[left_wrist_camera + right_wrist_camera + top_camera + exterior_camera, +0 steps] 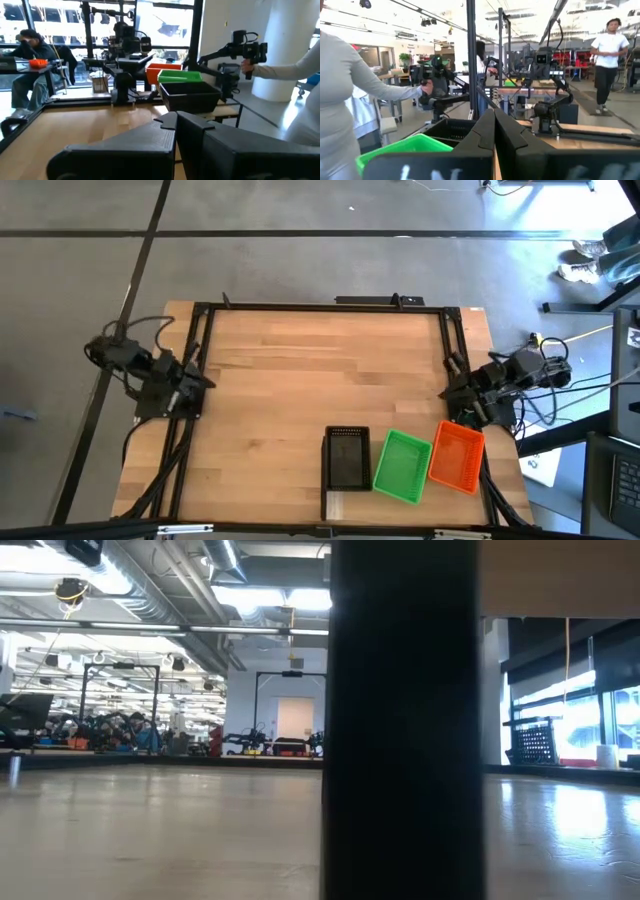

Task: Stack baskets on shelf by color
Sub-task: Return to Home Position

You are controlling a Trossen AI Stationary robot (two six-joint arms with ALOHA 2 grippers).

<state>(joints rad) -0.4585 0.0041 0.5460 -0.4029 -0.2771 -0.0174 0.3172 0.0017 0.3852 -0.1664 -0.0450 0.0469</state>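
Observation:
Three baskets stand side by side on their bottoms near the table's near edge: black (347,458), green (402,466) and orange (457,455). Whether each is a single basket or a stack, I cannot tell. A pale strip of the shelf (344,505) shows at the black basket's near end. My left gripper (200,380) is shut and bare at the table's left edge, and its wrist view (176,120) looks across at the black (190,96), green (180,76) and orange (162,69) baskets. My right gripper (452,392) is shut and bare at the right edge, just beyond the orange basket, its shut fingertips (494,117) above the bare tabletop.
The black frame (320,308) runs around the wooden tabletop. A dark upright shape (400,720) blocks the middle of the low view. A person's sleeve and hand with a hand-held device (250,50) stand past the table's near right corner. Other people show farther off.

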